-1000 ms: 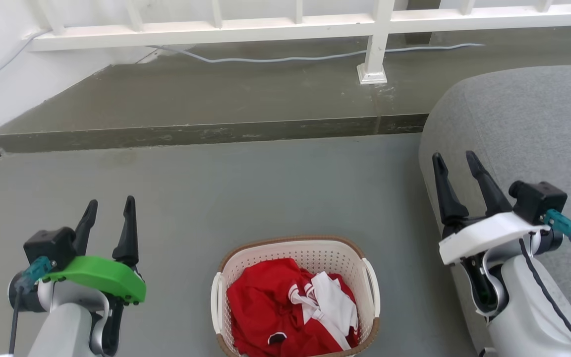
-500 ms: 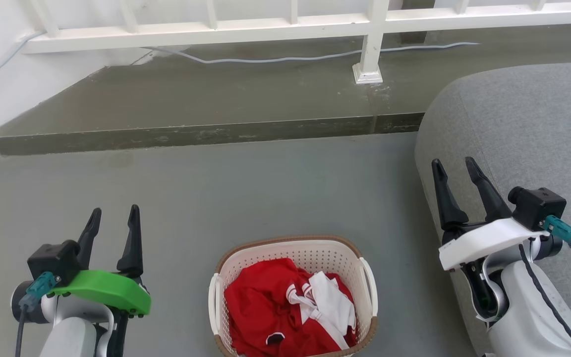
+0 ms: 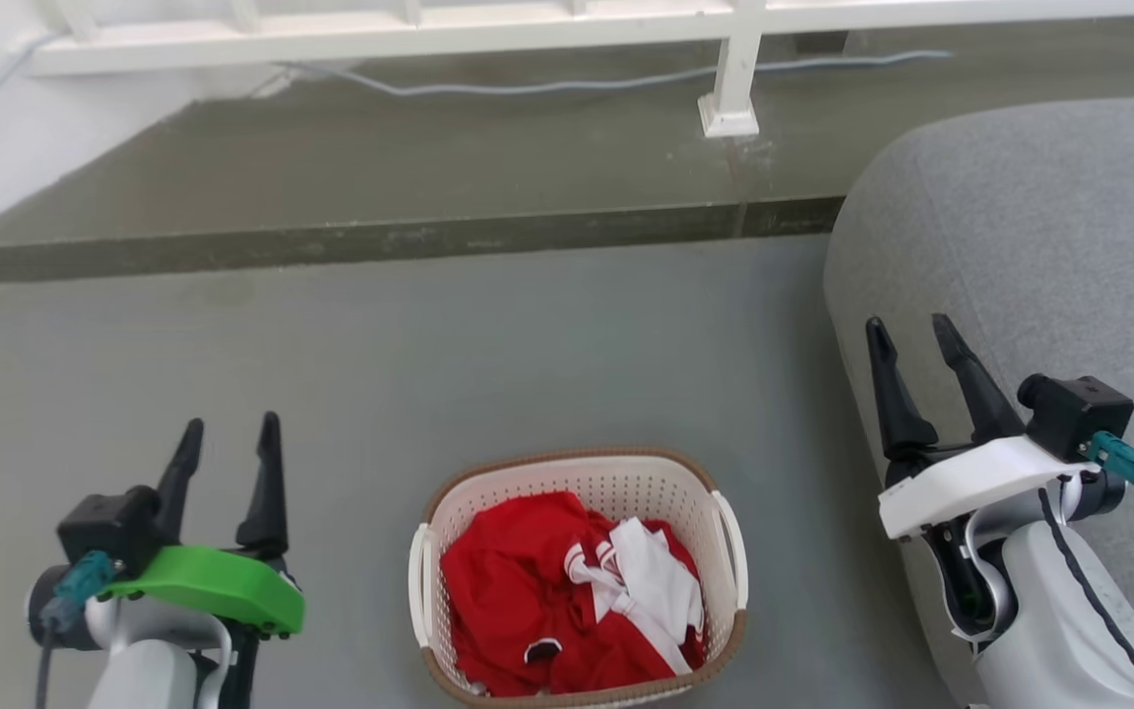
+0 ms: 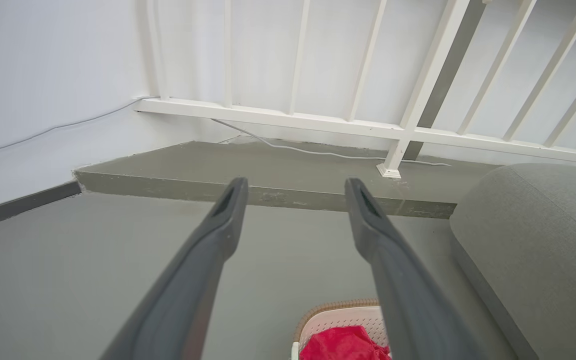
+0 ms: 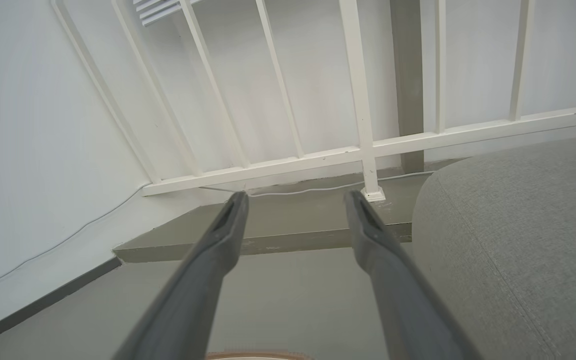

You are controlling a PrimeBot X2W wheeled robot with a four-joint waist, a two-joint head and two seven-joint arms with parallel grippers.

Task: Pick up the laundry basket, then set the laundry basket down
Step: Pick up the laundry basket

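The laundry basket (image 3: 656, 487) sits on the grey floor (image 3: 429, 345) at 6 o'clock in the head view, upright and squarely between the two arms. That suits a two-handed lift, since its white loop handles, one at the basket's 9 o'clock (image 3: 416, 566) and one at its 3 o'clock (image 3: 736, 537), each face an arm. A crumpled red garment (image 3: 508, 591) and a white cloth (image 3: 661, 581) fill most of the basket, so the load is soft and can shift when lifted. The left pincer (image 3: 232, 433) hovers at the basket's 9 o'clock, well apart from it. It is released, its two dark fingers (image 4: 218, 235) spread wide in the left wrist view, with nothing between them and a corner of the basket just below. The right pincer (image 3: 909, 335) hangs at the basket's 2 o'clock, higher up the head view and just in front of the rounded grey sofa (image 3: 1039, 226). It too is released and empty, its fingers parted in the right wrist view. Both point toward 12 o'clock, at the raised step (image 3: 380, 177), the white railing (image 3: 380, 39) and a pale cable (image 3: 528, 87) lying along it, not at the handles. By my reading the pick-up has not begun. Each arm would need to drop and turn inward to reach its handle, and the right arm has little room beside the sofa.
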